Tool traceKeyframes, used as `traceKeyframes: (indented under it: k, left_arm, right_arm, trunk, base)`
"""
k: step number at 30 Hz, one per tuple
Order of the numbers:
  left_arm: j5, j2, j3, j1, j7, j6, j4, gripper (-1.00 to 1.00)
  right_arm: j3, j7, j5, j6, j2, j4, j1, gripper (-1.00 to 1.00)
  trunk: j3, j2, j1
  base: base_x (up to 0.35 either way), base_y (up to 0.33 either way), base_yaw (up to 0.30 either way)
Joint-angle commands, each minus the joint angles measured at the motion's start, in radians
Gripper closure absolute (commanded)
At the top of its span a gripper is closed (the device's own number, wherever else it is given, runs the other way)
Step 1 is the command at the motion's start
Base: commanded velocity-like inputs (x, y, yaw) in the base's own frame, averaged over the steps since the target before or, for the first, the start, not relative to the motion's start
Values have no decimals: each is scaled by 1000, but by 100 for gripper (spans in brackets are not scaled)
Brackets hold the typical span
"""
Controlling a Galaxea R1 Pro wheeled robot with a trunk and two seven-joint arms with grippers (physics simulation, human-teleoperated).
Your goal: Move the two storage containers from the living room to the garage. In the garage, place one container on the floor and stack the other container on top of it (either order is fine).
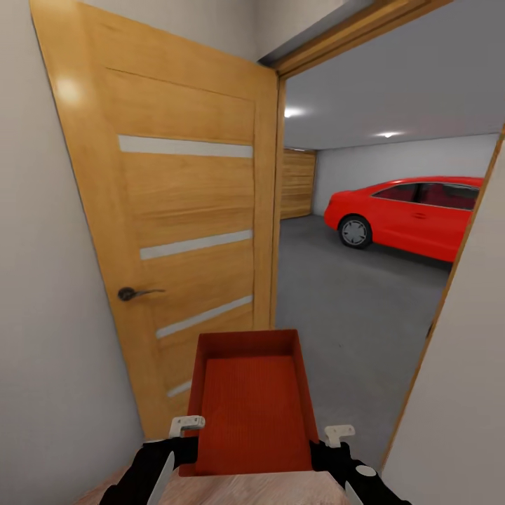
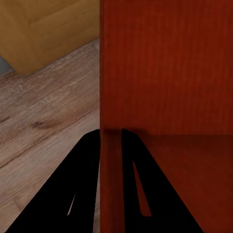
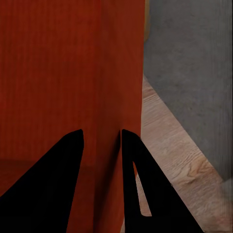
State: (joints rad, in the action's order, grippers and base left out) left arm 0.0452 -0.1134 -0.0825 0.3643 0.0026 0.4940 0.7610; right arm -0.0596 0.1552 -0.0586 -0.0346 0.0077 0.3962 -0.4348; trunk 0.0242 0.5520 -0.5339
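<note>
Gripping a red container (image 1: 251,407) by its two side walls, both arms hold it out in front of the robot at an open doorway. The left gripper (image 2: 110,141) pinches the container's (image 2: 170,73) left wall, one finger (image 2: 73,184) outside and the other inside. The right gripper (image 3: 102,141) pinches the right wall of the container (image 3: 58,73) the same way. Below lies wood flooring (image 2: 39,116); just ahead it meets the grey garage floor (image 1: 351,294). A wooden door (image 1: 182,210) stands swung open at the left, with a dark handle (image 1: 137,292). Inside the garage, a red car (image 1: 414,214) is parked well back, near a white wall (image 1: 400,161), with wooden panel doors (image 1: 298,184) farther left.
</note>
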Motion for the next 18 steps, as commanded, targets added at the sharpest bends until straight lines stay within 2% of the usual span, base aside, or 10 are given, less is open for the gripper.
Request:
traceKeyframes:
  k: [1, 18]
  left_arm:
    - [1, 9, -5, 1, -4, 6, 44, 100]
    - [-1, 10, -5, 1, -4, 6, 44, 100]
  right_arm:
    - [-9, 57, -7, -4, -2, -3, -1, 100]
    - [-9, 56, -7, -4, -2, -3, -1, 100]
  trunk:
    - [2, 2, 0]
    - [2, 2, 0]
  base:
    - [0, 0, -276]
    - [0, 0, -277]
